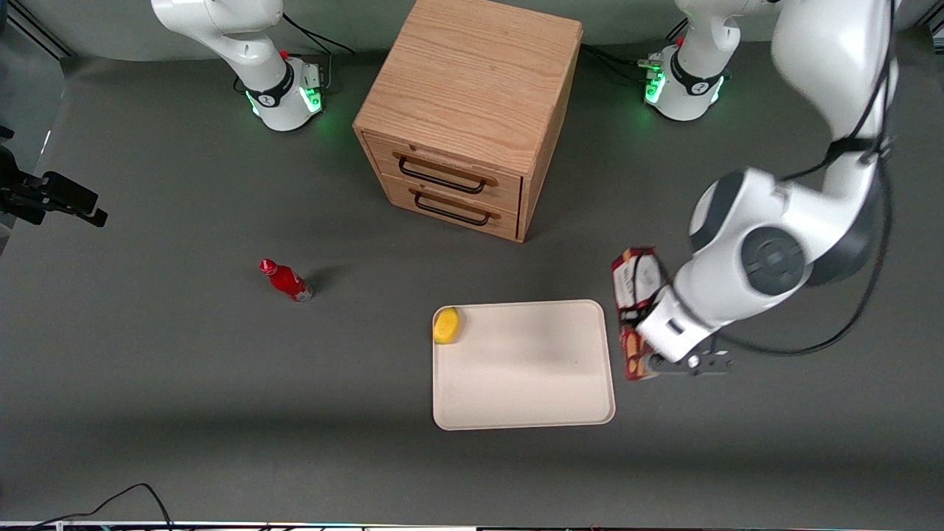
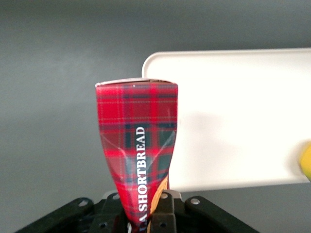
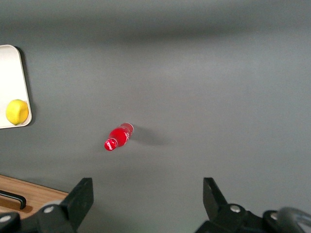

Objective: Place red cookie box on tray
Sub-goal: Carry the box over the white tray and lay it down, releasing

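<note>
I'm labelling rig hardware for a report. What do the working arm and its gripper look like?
The left arm has glossy white shells with grey joint caps, a black cable running alongside, and a base lit green. Its gripper is black with visible screws, under a white wrist block.

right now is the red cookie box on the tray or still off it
Off it: the gripper holds the red cookie box beside the tray, just outside its rim.

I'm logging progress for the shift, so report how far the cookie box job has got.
Done: the gripper is shut on the red cookie box and holds it lifted. In hand: the box hangs just outside the tray's edge at the working arm's end, not yet over it. Left: carry it over the tray, which holds only a yellow fruit in one corner, lower it and release.
</note>
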You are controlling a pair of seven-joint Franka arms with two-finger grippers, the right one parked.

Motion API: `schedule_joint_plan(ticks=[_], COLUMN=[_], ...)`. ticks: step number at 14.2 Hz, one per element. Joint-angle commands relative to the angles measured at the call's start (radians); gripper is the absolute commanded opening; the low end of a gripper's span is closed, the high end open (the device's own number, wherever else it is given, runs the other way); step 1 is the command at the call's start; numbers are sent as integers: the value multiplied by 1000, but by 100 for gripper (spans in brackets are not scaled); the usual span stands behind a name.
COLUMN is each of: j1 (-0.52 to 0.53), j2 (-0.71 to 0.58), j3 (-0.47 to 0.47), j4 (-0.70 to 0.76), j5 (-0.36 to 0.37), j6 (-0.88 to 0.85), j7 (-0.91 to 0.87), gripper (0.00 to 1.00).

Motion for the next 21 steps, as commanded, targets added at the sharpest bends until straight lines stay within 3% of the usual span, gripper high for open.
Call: schedule_joint_plan(ticks=[1, 3, 4, 5, 7, 10, 13, 15, 17, 21], j1=[-7, -7, -7, -7, -1, 12, 33, 41, 42, 44], j2=[90, 122, 136, 134, 114, 10, -158, -273, -365, -546], j3=[-22, -20, -22, -22, -22, -30, -5, 114, 241, 390], j4=[-55, -129, -129, -129, -128, -128, -119, -105, -105, -241], j5=[138, 272, 310, 327, 327, 298, 87, -75, -177, -208], j6=[209, 372, 388, 387, 366, 182, -53, -204, -336, -429], j7=[-129, -275, -314, -326, -322, -297, -39, 225, 444, 713], gripper=[0, 0, 9, 99, 100, 100, 100, 100, 100, 100])
